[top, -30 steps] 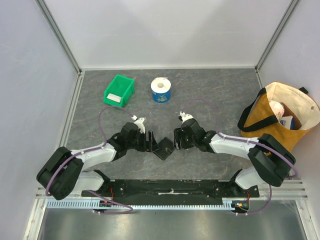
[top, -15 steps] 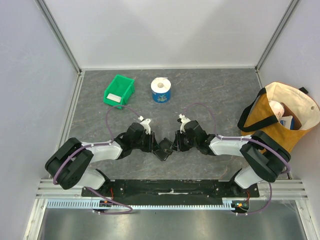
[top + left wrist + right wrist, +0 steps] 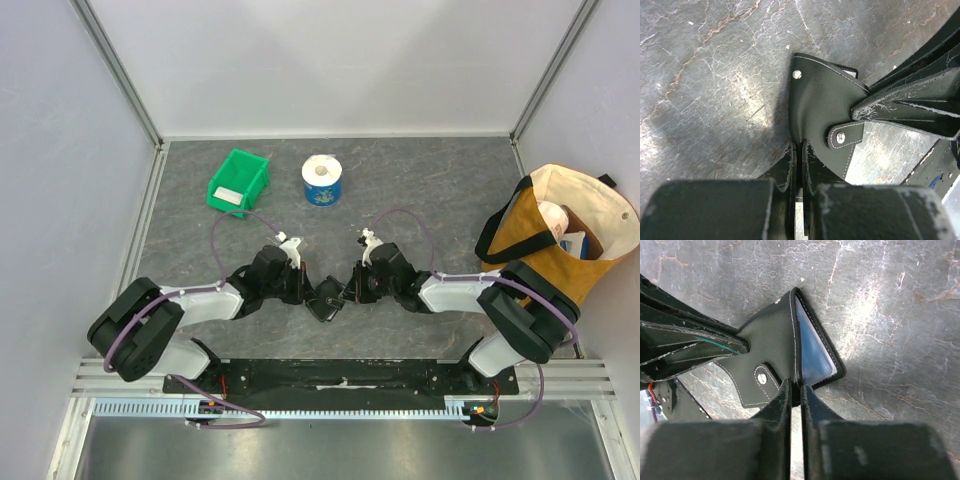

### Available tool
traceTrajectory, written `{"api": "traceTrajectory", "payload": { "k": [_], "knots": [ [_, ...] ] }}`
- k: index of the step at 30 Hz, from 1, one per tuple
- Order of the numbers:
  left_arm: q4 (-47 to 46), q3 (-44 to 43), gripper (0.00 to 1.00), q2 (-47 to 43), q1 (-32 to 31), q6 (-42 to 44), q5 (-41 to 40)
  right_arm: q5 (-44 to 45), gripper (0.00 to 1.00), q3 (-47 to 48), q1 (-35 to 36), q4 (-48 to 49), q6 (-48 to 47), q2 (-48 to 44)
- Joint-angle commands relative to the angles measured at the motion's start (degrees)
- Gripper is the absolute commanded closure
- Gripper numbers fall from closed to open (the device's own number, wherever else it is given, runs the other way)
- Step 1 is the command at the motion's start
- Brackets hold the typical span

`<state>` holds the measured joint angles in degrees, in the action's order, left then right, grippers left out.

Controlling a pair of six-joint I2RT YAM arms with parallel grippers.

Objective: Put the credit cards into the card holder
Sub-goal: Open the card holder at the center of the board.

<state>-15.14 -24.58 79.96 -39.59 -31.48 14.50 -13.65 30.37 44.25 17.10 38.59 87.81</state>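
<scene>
Card holder lies on the grey stone-pattern surface, front centre, between the two arms and just ahead of their bases. It is black leather, partly spread, with its snap tab showing.

Left fingers: pressed together on one edge of the card holder, almost no gap, leather pinched between them.

Right fingers: likewise nearly closed, clamped on the opposite edge just beside the bluish inner pocket.

The two sets of fingers face each other across the wallet.

Green bin sits well apart at far left with a pale flat piece inside; cannot tell whether it is a card. White roll is beside it. Tote bag stands at the right edge.
</scene>
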Motion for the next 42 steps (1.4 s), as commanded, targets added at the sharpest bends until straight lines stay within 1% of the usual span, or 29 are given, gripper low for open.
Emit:
{"api": "traceTrajectory", "payload": {
  "k": [1, 2, 3, 4, 5, 9, 10, 12, 16, 18, 23, 31, 34, 35, 36, 39, 40, 41, 42],
  "knots": [
    [-0.1, -0.2, 0.98, -3.2, -0.9, 1.1, 3.4, -0.8, 0.81, -0.6, 1.3, 3.5, 1.7, -1.8],
    [0.6, -0.3, 0.98, -4.0, -0.9, 1.1, 3.1, -0.4, 0.69, -0.5, 1.1, 2.9, 1.8, -2.4],
    [1.3, -0.3, 0.98, -4.9, -0.9, 1.2, 2.6, 0.5, 0.66, -0.6, 0.9, 2.2, 2.0, -3.2],
    [1.8, -0.3, 0.98, -5.5, -1.0, 1.1, 2.0, 2.1, 0.59, -0.8, 0.8, 1.6, 2.5, -4.3],
    [2.3, -0.2, 0.98, -6.6, -0.9, 1.0, 1.2, 3.3, 0.47, -1.5, 0.4, 1.6, 3.4, -5.5],
    [3.2, 0.4, 0.98, -10.6, -0.9, 0.0, -0.3, 8.7, 0.23, -5.0, -0.4, 0.8, 7.4, -13.0],
    [3.1, 0.7, 0.98, -11.6, -0.9, -0.2, -0.5, 9.1, 0.2, -6.2, -0.4, 1.4, 8.8, -14.3],
    [3.0, 1.1, 0.98, -13.9, -0.9, -0.4, -1.1, 7.5, 0.19, -9.4, -0.4, 5.8, 12.0, -16.6],
    [-1.7, 4.0, 0.98, -17.2, -0.9, -2.0, -1.4, 3.3, 0.17, -14.4, -0.3, 17.1, 19.0, -15.9],
    [-4.7, 5.4, 0.98, -18.3, -0.9, -3.4, -1.7, 1.8, 0.15, -15.7, -0.3, 22.2, 20.5, -14.5],
    [-9.6, 7.5, 0.98, -19.3, -0.7, -6.3, -1.4, -0.8, 0.14, -16.2, 0.1, 30.6, 21.0, -10.6],
    [-15.4, 8.4, 0.98, -18.2, -0.8, -9.1, 1.5, -3.0, 0.18, -15.9, 0.4, 41.2, 23.5, -4.1],
    [-16.8, 8.5, 0.98, -17.9, -0.9, -9.8, 2.7, -2.7, 0.24, -15.7, 0.4, 41.7, 23.1, -4.2],
    [-17.0, 8.4, 0.98, -17.7, -0.9, -9.8, 3.1, -2.7, 0.35, -15.7, 0.4, 41.9, 22.5, -4.7],
    [-17.0, 8.4, 0.98, -17.6, -0.8, -9.8, 3.1, -2.8, 0.44, -15.8, 0.4, 42.0, 22.3, -5.4],
    [-16.8, 8.4, 0.98, -17.5, -0.8, -9.7, 3.3, -3.1, 0.67, -16.3, 0.4, 42.3, 21.1, -7.6],
    [-16.2, 8.3, 0.93, -17.6, -0.9, -9.6, 3.2, -3.1, 0.74, -16.6, 0.4, 42.1, 20.8, -8.3],
    [-15.6, 8.1, 0.77, -17.6, -0.7, -9.1, 3.0, -3.1, 0.81, -16.7, 0.4, 41.8, 20.5, -9.1],
    [-14.8, 7.8, 0.65, -17.6, -0.8, -8.8, 2.7, -2.9, 0.88, -16.9, 0.4, 41.3, 20.3, -9.9]
  ]
}}
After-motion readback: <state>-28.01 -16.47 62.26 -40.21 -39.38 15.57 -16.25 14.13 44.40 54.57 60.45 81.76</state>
